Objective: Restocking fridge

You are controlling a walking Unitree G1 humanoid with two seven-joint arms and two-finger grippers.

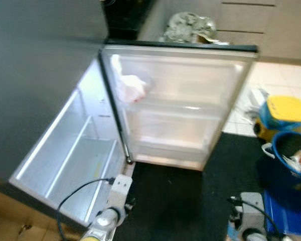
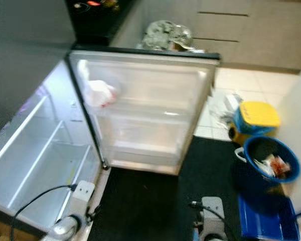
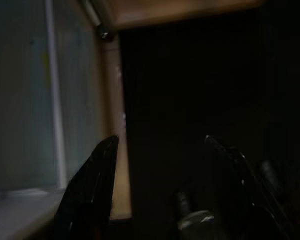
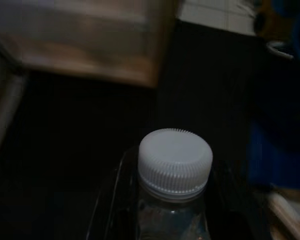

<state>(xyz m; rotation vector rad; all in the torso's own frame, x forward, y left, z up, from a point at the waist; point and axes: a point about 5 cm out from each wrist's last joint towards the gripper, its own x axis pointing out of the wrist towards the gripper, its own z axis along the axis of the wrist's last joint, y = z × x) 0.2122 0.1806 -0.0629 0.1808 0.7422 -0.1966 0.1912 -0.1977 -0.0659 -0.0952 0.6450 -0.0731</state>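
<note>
The fridge (image 1: 75,155) stands open on my left, something purple on its upper shelf. Its door (image 1: 180,105) is swung wide in front of me, with a white plastic bag (image 1: 130,88) in the upper door shelf. In the right wrist view my right gripper (image 4: 172,205) is shut on a clear bottle with a white ribbed cap (image 4: 175,160), black fingers on both sides of its neck. My left gripper (image 3: 160,142) is open with nothing between its fingers, low beside the fridge's bottom edge. My left wrist (image 1: 115,193) and right wrist (image 1: 251,211) sit at the bottom of the eye views.
A black mat (image 1: 180,201) covers the floor before the door. On the right stand a blue bucket (image 1: 291,155) with rubbish, a yellow-lidded blue container (image 1: 286,113) and a blue tray (image 1: 286,213). A crumpled bag (image 1: 190,27) lies beyond the door.
</note>
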